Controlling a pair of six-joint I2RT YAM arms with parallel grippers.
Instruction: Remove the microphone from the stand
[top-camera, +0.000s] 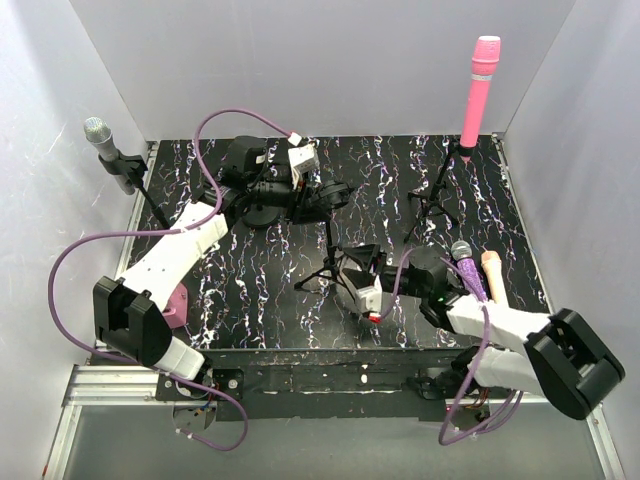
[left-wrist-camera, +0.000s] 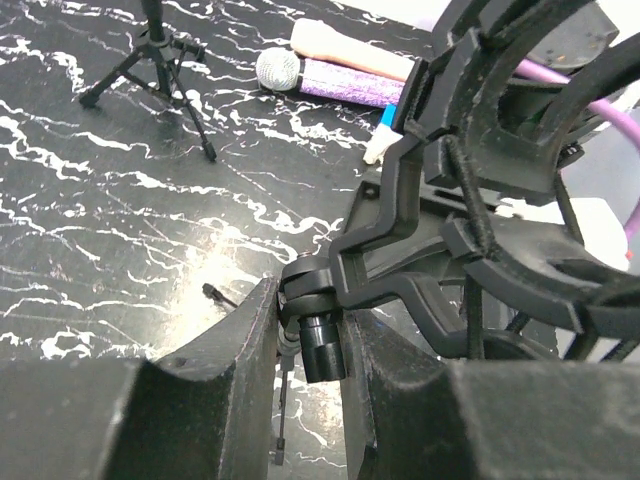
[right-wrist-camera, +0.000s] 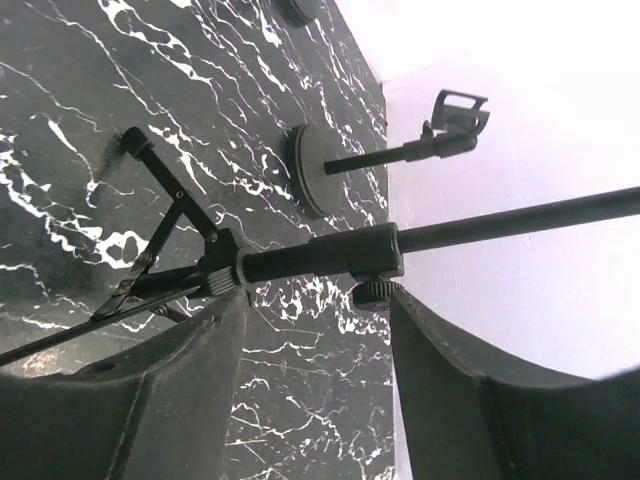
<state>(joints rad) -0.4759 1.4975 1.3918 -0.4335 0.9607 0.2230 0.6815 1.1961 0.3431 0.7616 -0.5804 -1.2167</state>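
The flat bench top (top-camera: 250, 290) is showing glossy black with white marble-like veins. The tall plastic microphone (top-camera: 480, 90) is glowing bright pink. The handheld metal microphone (top-camera: 105, 150) is showing dull grey under a silver mesh head. The glittery microphone (left-wrist-camera: 330, 80) is sparkling purple, its mesh head silver, and the smooth handle (left-wrist-camera: 350, 45) is showing pale peach. The thin tripod stand (top-camera: 325, 265) and plastic shock mount (left-wrist-camera: 500, 200) are showing matte black. The looping cable (top-camera: 240, 111) is showing purple.

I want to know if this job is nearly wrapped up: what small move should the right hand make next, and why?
Probably draw the right hand back from the stand pole. It stands open with the thin pole across the front of its fingertips, and the purple microphone already lies on the table, while the left hand grips the shock mount.
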